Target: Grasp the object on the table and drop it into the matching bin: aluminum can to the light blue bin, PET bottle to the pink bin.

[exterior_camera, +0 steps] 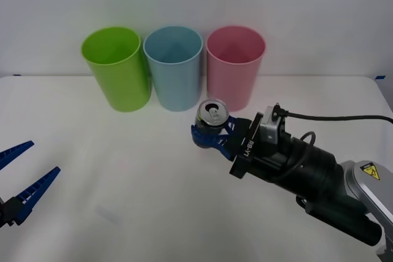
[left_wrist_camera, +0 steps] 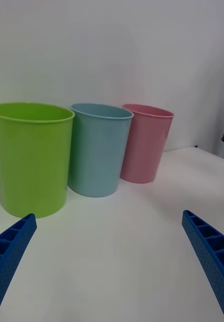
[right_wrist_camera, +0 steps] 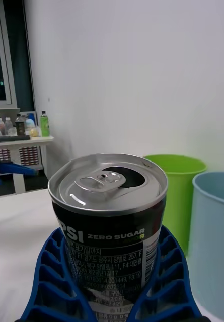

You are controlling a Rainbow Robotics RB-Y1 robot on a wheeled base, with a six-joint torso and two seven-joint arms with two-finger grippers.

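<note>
We see the right hand point(exterior_camera: 209, 136) clamped around the can point(exterior_camera: 212, 115), its blue fingers point(right_wrist_camera: 51, 282) hugging both sides, the can upright and just in front of the blue bin point(exterior_camera: 174, 69) and pink bin point(exterior_camera: 234, 65). A green cup point(exterior_camera: 116, 69) stands beside the blue one. The right arm reaches in low from the right. Our left hand point(exterior_camera: 21, 179) waits open over the bench point(exterior_camera: 123, 200), well apart.

White table point(exterior_camera: 123, 182), 3 bins point(exterior_camera: 174, 69)

I see a silver-topped black can point(right_wrist_camera: 109, 211) with white lettering; lime point(exterior_camera: 116, 69), light blue point(exterior_camera: 174, 69) and pink point(exterior_camera: 233, 65) bins; ribbed blue fingers point(right_wrist_camera: 51, 282).
</note>
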